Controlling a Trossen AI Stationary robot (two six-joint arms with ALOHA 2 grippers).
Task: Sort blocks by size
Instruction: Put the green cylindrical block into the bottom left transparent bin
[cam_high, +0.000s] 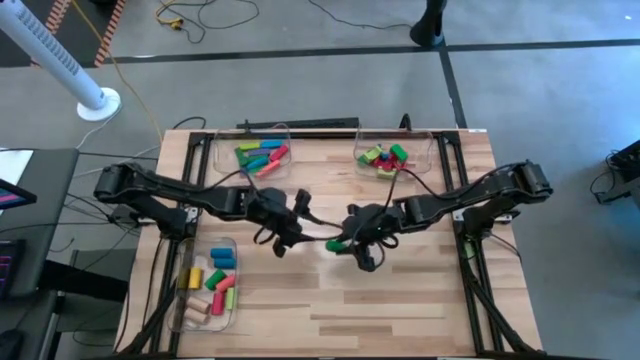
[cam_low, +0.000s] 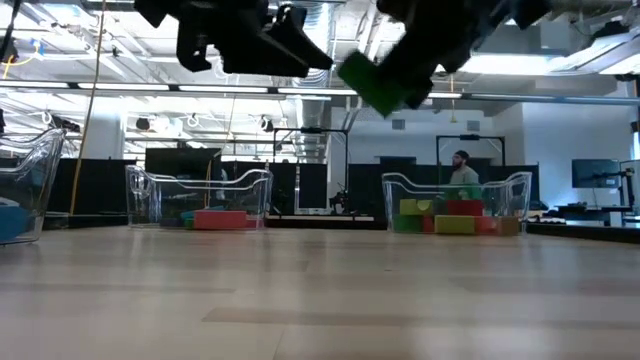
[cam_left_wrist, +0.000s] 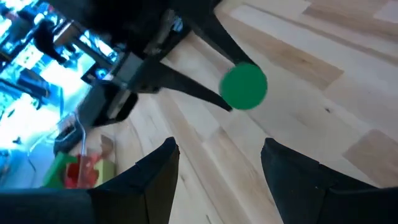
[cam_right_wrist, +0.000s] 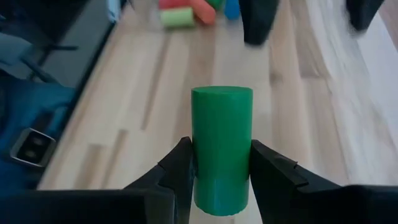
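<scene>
The wooden surface (cam_high: 400, 300) is bare; blocks sit in three bins (cam_high: 262, 152). Right gripper (cam_right_wrist: 219, 165) fingers clamp the last green cylinder (cam_right_wrist: 221, 146); left gripper (cam_left_wrist: 217, 168) fingers gape at nine o'clock.

High view: my overhead, straight down on the whole table (cam_high: 400, 300). Low view: table-top level, facing the far bins and room. Wrist views: close, looking past each arm's fingers. All four share the green cylinder (cam_right_wrist: 221, 146) at mid-table.
</scene>
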